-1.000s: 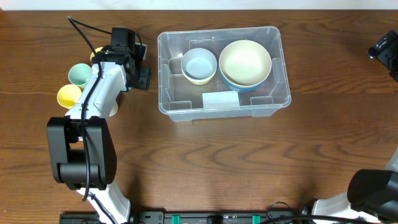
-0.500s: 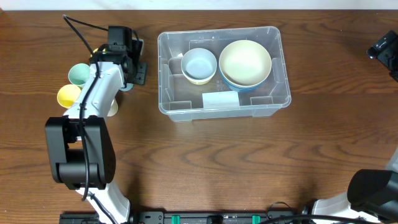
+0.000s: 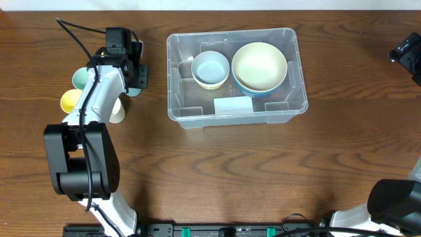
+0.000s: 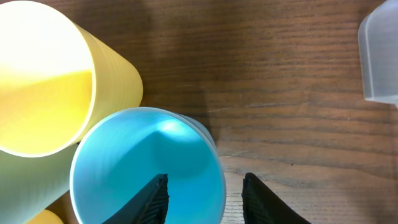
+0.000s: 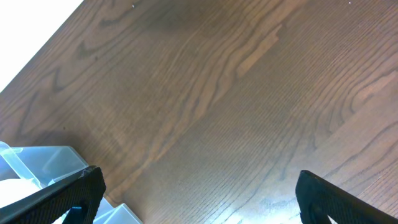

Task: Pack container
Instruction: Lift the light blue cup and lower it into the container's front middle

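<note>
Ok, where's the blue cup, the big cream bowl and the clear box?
blue cup (image 4: pixel 124 174), left wrist view, on its inside wall.
big cream bowl (image 3: pixel 259 64), overhead view, middle of its inside.
clear box (image 3: pixel 187 99), overhead view, bare floor at its left end.

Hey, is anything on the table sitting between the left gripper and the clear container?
Nothing visible. Only bare table lies between the left gripper, which straddles the rim of the blue cup, and the left wall of the container.
</note>
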Robot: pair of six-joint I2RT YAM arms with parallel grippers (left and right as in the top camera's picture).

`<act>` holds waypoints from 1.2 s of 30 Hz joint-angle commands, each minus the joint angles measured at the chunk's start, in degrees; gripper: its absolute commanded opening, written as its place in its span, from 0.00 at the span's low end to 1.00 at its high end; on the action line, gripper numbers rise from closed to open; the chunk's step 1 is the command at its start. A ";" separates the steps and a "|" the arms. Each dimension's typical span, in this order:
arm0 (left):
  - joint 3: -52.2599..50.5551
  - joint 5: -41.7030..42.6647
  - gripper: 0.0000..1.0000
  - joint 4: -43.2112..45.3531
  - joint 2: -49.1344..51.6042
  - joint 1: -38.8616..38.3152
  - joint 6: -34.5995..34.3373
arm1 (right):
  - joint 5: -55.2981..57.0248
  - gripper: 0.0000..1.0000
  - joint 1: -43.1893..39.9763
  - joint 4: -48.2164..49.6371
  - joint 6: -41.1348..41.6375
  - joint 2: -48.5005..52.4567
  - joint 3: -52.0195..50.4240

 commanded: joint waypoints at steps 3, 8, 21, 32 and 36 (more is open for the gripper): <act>-0.24 -0.44 0.36 0.09 1.73 0.26 -2.03 | 0.00 0.99 -0.26 -0.07 0.83 0.28 -0.07; -0.33 -0.44 0.21 0.00 1.73 0.26 -3.06 | 0.00 0.99 -0.24 -0.07 0.85 0.28 -0.07; -0.33 -0.44 0.06 -0.20 1.68 0.20 -6.43 | 0.00 0.99 -0.24 -0.07 0.83 0.28 -0.07; 0.46 -0.39 0.06 -2.80 -9.16 -3.54 -8.48 | 0.00 0.99 -0.24 -0.07 0.85 0.28 -0.07; 0.46 -0.42 0.06 -4.28 -17.66 -6.99 -8.44 | 0.00 0.99 -0.24 -0.07 0.83 0.28 -0.07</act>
